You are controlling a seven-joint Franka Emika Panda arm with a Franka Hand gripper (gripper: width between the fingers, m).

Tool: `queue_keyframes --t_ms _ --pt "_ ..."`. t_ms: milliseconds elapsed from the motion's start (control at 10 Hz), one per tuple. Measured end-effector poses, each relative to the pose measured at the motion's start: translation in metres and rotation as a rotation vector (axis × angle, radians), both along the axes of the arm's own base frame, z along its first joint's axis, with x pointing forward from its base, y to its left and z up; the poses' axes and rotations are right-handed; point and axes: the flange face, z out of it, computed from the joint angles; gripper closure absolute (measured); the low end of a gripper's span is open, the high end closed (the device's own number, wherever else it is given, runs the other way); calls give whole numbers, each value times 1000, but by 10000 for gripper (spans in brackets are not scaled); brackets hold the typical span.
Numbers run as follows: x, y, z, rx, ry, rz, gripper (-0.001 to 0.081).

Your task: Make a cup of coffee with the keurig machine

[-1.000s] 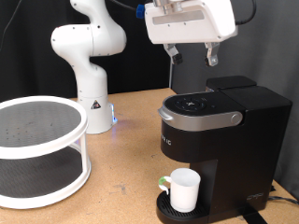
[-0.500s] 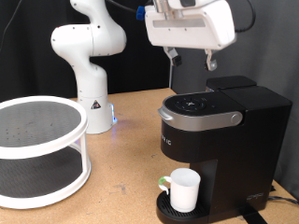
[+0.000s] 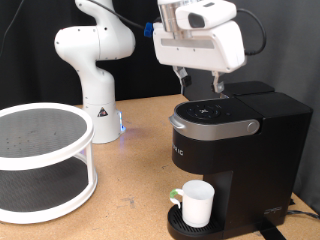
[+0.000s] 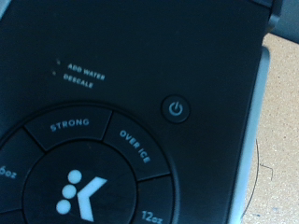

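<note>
The keurig machine [image 3: 240, 155] is a boxy black brewer at the exterior view's right, with its lid down. The white cup [image 3: 197, 203] stands on its round drip tray [image 3: 176, 225] under the head. My gripper [image 3: 200, 82] hangs just above the machine's top panel, fingers [image 3: 218, 84] spread apart and holding nothing. The wrist view shows the machine's black control panel [image 4: 140, 56] close up, with a power button [image 4: 176, 108] and the brew-size ring [image 4: 82, 191]. The fingers do not show there.
A white two-tier round rack [image 3: 40, 160] stands at the exterior view's left. The arm's white base [image 3: 97, 60] rises at the back of the wooden table [image 3: 135, 190]. A black curtain forms the backdrop.
The gripper has come down toward the machine's top and shifted a little to the exterior view's left. The cup and the machine have not moved.
</note>
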Motion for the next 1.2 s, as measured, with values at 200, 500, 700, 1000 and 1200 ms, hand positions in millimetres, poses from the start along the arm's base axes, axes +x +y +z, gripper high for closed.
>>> queue_keyframes --t_ms 200,500,700,1000,1200 --pt "-3 0 -11 -4 11 2 290" --pt "-8 1 -26 -11 12 10 564" --pt "-6 3 -32 -14 -12 7 736" --pt "-2 5 -37 -15 -29 1 802" --pt "0 6 -42 -15 -25 2 802"
